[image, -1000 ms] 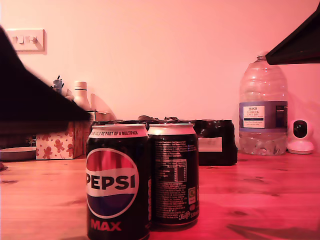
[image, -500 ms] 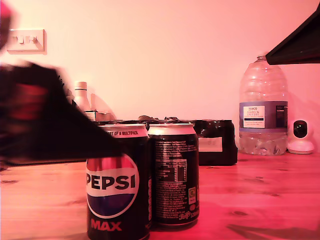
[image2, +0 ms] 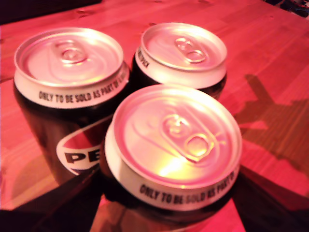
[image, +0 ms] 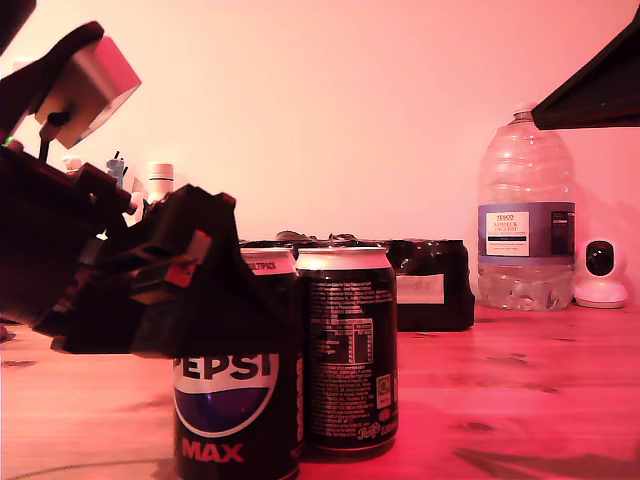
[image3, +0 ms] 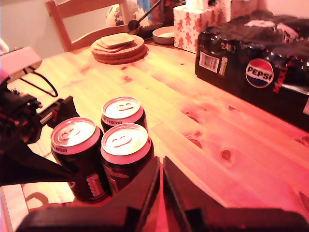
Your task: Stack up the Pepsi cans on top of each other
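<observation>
Three black Pepsi cans stand upright in a tight cluster on the wooden table [image: 520, 380]. The exterior view shows the front can [image: 232, 405] with its logo and a second can [image: 348, 345] beside it. My first gripper [image: 200, 290] reaches in from the exterior view's left and hides the front can's top. It is open [image2: 166, 193], a dark finger on each side of the nearest can [image2: 174, 140], with two more cans [image2: 70, 58] [image2: 183, 48] behind. My second gripper [image3: 161, 179] is shut and empty, hovering short of the cans [image3: 125, 154].
A dark shrink-wrapped Pepsi multipack [image: 430, 280] [image3: 260, 72] lies behind the cans. A big water bottle [image: 526, 220] and a small white camera [image: 600, 272] stand at the exterior view's right. Coasters [image3: 118, 46], a bowl [image3: 164, 33], a gingerbread-print box [image3: 190, 24] and a chair [image3: 82, 19] lie further off.
My first arm has swung in from the exterior view's left and now covers the upper part of the front can. The cans and the second arm have not moved.
</observation>
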Motion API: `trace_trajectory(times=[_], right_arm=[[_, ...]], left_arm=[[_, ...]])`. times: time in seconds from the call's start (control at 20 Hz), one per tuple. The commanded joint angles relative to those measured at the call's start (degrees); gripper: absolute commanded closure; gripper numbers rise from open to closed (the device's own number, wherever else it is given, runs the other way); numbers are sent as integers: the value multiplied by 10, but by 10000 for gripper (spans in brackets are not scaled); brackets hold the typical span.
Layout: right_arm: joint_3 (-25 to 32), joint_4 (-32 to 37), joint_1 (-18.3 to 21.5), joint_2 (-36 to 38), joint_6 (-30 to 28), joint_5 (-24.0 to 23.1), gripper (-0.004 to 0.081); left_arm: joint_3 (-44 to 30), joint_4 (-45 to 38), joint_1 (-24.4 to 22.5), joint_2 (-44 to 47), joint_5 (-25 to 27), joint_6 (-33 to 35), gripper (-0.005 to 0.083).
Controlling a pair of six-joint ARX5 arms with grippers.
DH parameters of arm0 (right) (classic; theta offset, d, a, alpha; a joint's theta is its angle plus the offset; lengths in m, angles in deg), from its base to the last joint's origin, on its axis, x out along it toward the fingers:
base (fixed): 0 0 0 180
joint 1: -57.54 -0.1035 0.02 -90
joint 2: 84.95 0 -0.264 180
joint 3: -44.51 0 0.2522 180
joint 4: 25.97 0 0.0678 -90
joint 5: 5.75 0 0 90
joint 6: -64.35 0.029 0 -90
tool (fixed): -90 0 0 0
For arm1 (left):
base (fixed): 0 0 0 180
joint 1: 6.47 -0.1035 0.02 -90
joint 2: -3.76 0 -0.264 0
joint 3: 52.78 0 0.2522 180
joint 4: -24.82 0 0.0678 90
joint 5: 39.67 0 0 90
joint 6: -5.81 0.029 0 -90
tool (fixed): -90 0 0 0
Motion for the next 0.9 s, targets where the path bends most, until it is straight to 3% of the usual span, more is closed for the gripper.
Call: trace_trajectory(times=[0.0,0.25,0.3,0.65,0.85], right_arm=[[6,6,-3,-3,-2,0,783],[6,6,-3,-3,-2,0,783],[6,6,-3,-3,-2,0,783],[6,6,-3,-3,-2,0,783],[6,6,-3,-3,-2,0,783]], left_arm=[[-4,-5,3,-2,6,-3,105],[-4,-4,3,-1,5,8,384],[-4,-5,3,-1,-1,15,406],[-3,5,3,31,-49,24,407],[-3,63,3,90,-49,42,407]])
